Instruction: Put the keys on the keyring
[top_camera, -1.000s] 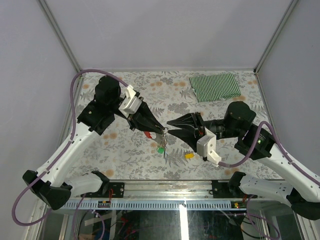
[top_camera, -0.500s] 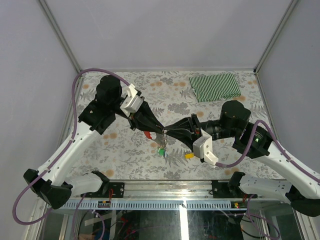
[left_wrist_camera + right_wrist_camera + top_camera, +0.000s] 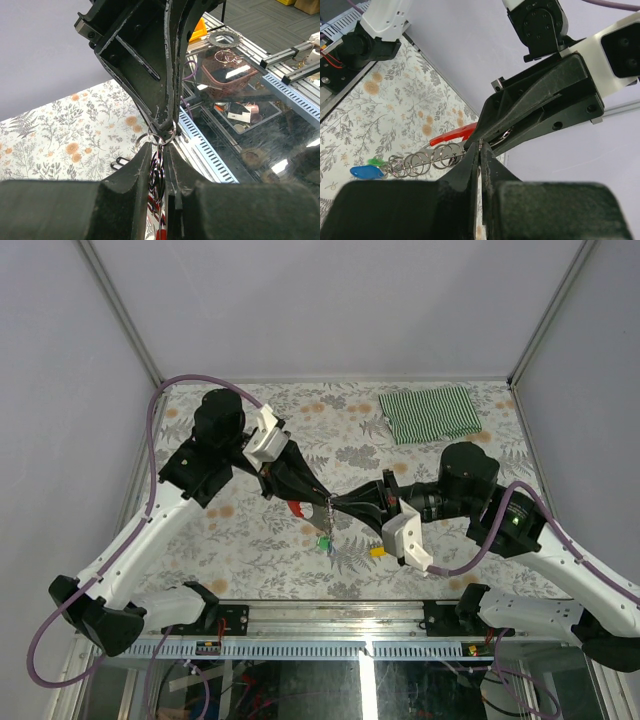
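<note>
The keyring hangs between both grippers above the table's middle: a red clip (image 3: 296, 508) joined to a chain of silver rings (image 3: 420, 161). A green key (image 3: 322, 540) and a blue key (image 3: 364, 172) dangle from the chain's end. My left gripper (image 3: 324, 502) is shut on the chain's upper rings (image 3: 159, 172), with the red clip (image 3: 159, 212) below them. My right gripper (image 3: 333, 504) meets it tip to tip and is shut on the top ring (image 3: 162, 134), as the right wrist view (image 3: 480, 147) also shows. A yellow key (image 3: 378, 551) lies on the table under the right arm.
A green striped cloth (image 3: 430, 413) lies at the back right. A small black loop (image 3: 120, 161) lies on the flowered table below the grippers. The metal front rail (image 3: 330, 615) runs along the near edge.
My right gripper has stayed at the left gripper's tips and closed from open onto the top ring. The left gripper has kept its hold on the keyring.
</note>
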Tool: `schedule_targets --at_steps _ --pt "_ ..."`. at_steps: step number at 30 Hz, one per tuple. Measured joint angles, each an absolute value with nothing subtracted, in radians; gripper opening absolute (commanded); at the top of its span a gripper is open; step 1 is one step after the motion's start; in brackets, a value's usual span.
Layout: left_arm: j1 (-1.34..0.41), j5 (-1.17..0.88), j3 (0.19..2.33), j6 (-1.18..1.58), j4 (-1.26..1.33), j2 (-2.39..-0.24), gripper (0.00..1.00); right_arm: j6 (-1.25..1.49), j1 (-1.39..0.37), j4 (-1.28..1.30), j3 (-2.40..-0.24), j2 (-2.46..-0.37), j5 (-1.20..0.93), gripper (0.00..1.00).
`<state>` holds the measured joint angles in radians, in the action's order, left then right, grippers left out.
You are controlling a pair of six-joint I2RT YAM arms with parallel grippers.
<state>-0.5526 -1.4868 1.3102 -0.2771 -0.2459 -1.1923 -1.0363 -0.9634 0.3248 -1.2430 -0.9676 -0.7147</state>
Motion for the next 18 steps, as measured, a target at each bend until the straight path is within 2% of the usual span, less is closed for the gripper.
schedule_targets --at_steps 2,8,11,18 --pt "-0.553 -1.483 1.31 -0.274 -0.245 -1.193 0.26 -1.019 -0.965 0.316 -1.242 -0.966 -0.703 0.0" --pt "-0.553 -1.46 1.291 -0.267 -0.23 -1.172 0.46 -0.899 -0.967 0.314 -1.242 -0.963 -0.637 0.0" --pt "-0.553 -1.431 1.268 -0.267 -0.227 -1.148 0.49 -0.835 -0.967 0.342 -1.245 -0.962 -0.599 0.0" --pt "-0.553 -1.286 1.207 -0.261 -0.21 -1.086 0.51 -0.672 -0.968 0.507 -1.325 -0.969 -0.495 0.0"
